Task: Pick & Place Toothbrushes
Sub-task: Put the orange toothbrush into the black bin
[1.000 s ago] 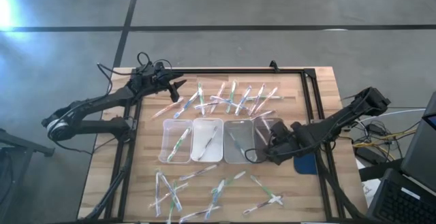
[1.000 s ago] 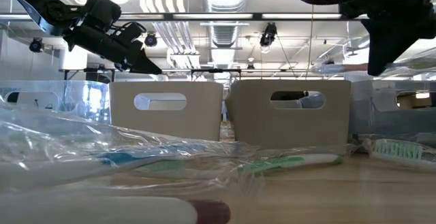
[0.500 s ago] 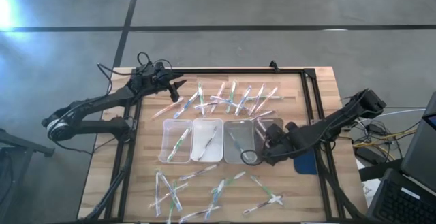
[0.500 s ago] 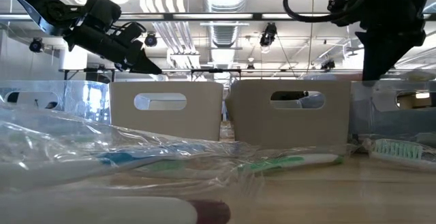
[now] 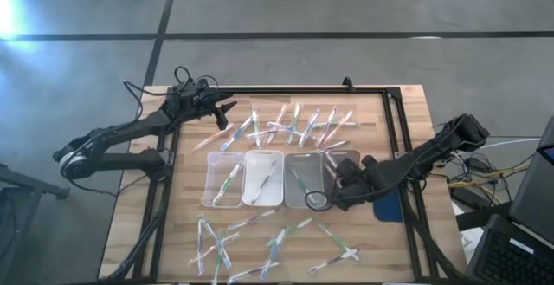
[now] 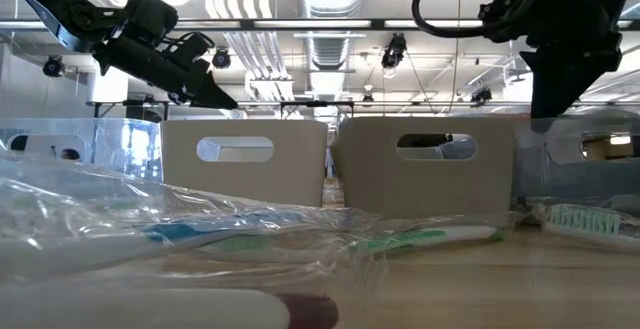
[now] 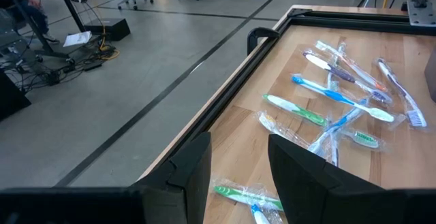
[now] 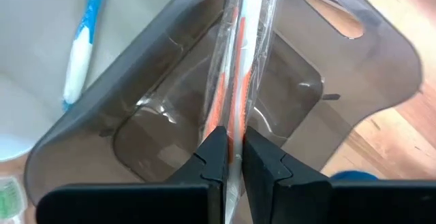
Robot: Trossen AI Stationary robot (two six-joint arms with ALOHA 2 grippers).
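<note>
Grey concrete floor surrounded the wooden bench [image 5: 407, 112], which filled the middle of the high view. Four trays [image 5: 264, 179] sat side by side at its centre, with loose wrapped toothbrushes [image 5: 294, 125] scattered above them in the frame and another scatter [image 5: 277, 242] below.

The right gripper [image 8: 231, 157] hung over the rightmost, smoky tray [image 8: 354, 67], right of centre in the high view. Its jaws were pressed nearly together, pinching a wrapped toothbrush with an orange-red handle [image 8: 237, 81] at one end, so the brush ran lengthwise above that tray's hollow. A blue toothbrush [image 8: 82, 40] already lay in the neighbouring tray, at the upper left of the right wrist view.

The left gripper [image 7: 235, 176] waited at the upper left of the high view, over the bench's edge, jaws spread and holding nothing.

The toothbrush looked light and stiff along its handle, but its clear wrapper seemed loose and slick, so it would likely slide or crinkle under the fingers. A hold on the firm handle through the film, as here, seemed better than one on the wrapper's slack ends. Held by one end, the brush could swing or twist, so lowering it level with the tray's long side seemed wise.
</note>
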